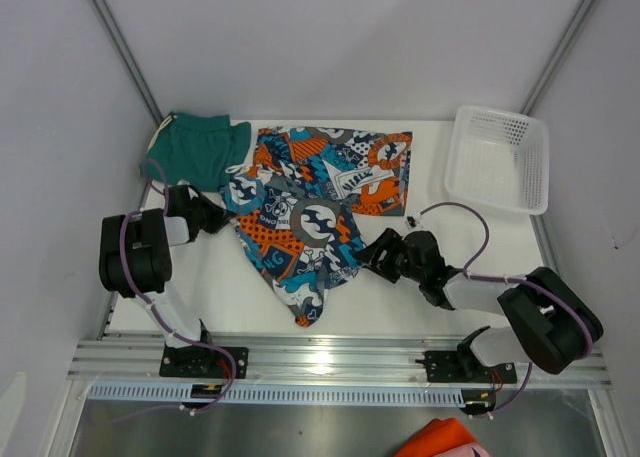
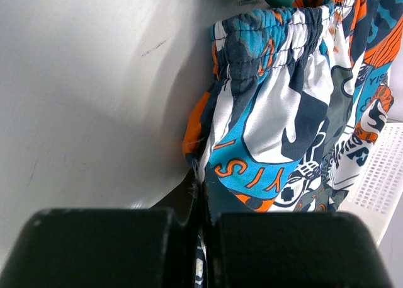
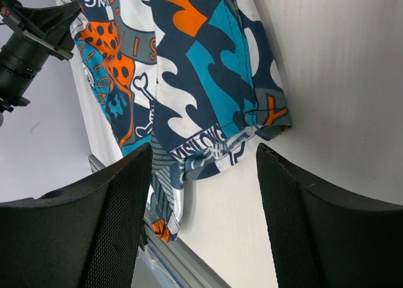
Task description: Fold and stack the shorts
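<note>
Printed shorts (image 1: 310,212): at risk of slipping out of a thin pinch under any sharp pull, with only a sliver of edge fabric caught by the left hand (image 1: 213,217). Also at risk of folding crooked: bunched and skewed on the surface (image 1: 400,307), so liable to double over unevenly if lifted from one side alone. Possible miss by the right hand (image 1: 378,254) too: jaws wide apart, holding nothing, could close on bare surface rather than hem. Some chance of dragging the teal shorts (image 1: 195,149), lying just beside at the back left.

Position: sprawled mid-surface between both hands. Left hand shut tight on the left edge near the elastic waistband. Right hand open over the near-right leg hem, hem showing in the gap, not gripped.
</note>
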`<state>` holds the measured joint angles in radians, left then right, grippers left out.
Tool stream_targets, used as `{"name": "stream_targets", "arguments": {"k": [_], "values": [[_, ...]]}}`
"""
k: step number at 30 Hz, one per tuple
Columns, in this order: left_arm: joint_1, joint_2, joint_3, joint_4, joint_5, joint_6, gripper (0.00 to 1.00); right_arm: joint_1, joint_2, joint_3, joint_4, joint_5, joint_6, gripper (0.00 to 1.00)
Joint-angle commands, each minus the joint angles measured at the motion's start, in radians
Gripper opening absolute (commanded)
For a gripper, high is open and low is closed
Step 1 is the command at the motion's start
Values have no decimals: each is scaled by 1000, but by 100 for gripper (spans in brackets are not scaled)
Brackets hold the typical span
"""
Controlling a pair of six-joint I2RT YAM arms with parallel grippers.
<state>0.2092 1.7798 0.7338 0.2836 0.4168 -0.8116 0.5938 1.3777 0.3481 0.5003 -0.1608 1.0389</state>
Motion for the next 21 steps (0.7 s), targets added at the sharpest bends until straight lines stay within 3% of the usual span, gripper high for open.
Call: {"name": "stream_targets", "arguments": {"k": [1,21], "values": [[9,-5,-17,8,-15,9,0,-5,-37,-11,26,37,-7,68],[9,-5,-19,11,-16,8,0,-6,145,-17,217,105,88,62]]}}
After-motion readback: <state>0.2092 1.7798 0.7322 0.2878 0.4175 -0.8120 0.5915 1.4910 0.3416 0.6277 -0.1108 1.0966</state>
